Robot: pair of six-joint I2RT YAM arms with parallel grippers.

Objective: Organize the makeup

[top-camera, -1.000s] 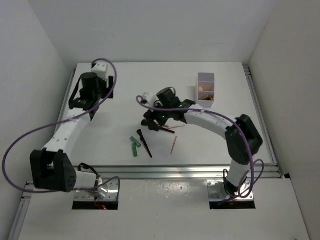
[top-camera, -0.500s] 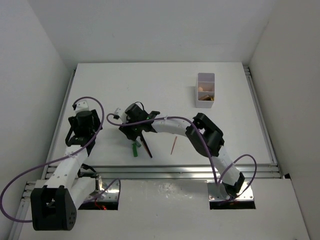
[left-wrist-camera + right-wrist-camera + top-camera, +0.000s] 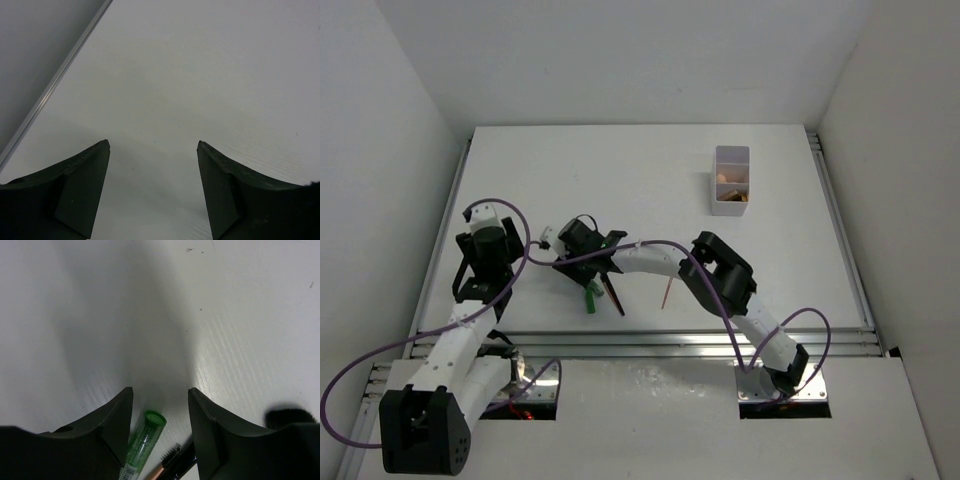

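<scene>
On the table near the front lie a green tube (image 3: pixel 590 297), a black-handled brush (image 3: pixel 613 292) and a thin pink pencil (image 3: pixel 667 291). My right gripper (image 3: pixel 584 262) reaches far left and hovers low over them. In the right wrist view the right gripper (image 3: pixel 160 390) is open. The green tube (image 3: pixel 145 439) lies between its fingers, close to the left one. A small spoolie brush (image 3: pixel 171 455) lies beside the tube, and a black brush head (image 3: pixel 290 416) shows at the right. My left gripper (image 3: pixel 483 257) is open (image 3: pixel 152 143) over bare table.
A translucent white two-compartment box (image 3: pixel 731 180) with peach items inside stands at the back right. The table's left edge rail (image 3: pixel 55 82) runs close beside my left gripper. An aluminium rail (image 3: pixel 640 340) borders the front.
The left arm has pulled back from the far left corner toward the near left. The right arm has swung left from the table's middle to the green tube, its jaws narrowing.
</scene>
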